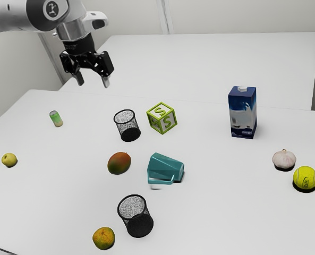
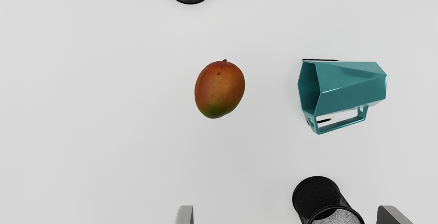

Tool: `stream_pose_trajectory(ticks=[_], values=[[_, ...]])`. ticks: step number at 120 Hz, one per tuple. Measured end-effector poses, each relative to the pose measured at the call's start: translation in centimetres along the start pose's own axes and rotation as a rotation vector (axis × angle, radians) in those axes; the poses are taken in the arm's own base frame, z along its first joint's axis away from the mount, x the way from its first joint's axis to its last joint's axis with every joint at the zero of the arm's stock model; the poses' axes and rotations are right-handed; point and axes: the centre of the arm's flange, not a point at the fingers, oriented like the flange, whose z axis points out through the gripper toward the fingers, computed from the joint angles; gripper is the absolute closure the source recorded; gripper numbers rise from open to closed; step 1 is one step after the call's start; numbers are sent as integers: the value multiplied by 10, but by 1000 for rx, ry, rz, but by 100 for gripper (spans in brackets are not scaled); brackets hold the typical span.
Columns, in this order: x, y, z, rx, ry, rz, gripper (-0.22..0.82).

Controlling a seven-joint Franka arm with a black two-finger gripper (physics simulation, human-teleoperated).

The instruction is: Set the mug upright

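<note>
High above the table at the exterior view's upper left hangs my gripper, open with nothing between its fingers. In the wrist view the tips of the gripper stand wide apart. The teal faceted mug lies on its side near the middle of the table, well below and away from the gripper. Its mouth faces the exterior view's left, toward the mango, and its handle points to that view's front. In the wrist view the mug shows its open mouth and its handle resting low beside the body.
A mango lies beside the mug's mouth. Black mesh cups stand behind and in front. A letter cube, carton, garlic, tennis ball, can and fruits are spread around.
</note>
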Motion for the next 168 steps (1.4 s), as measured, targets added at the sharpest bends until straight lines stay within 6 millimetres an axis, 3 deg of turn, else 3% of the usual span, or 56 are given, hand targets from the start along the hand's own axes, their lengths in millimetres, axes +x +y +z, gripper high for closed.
stream_pose_trajectory(ticks=[24,33,52,79,116,168], values=[[-4,1,3,-4,-4,-2,2],[-9,3,12,-19,-20,-2,2],[-19,12,48,-71,-57,3,2],[-16,23,120,-184,-68,7,2],[-13,30,202,-334,-22,-17,2],[-7,33,261,-446,41,-29,2]])
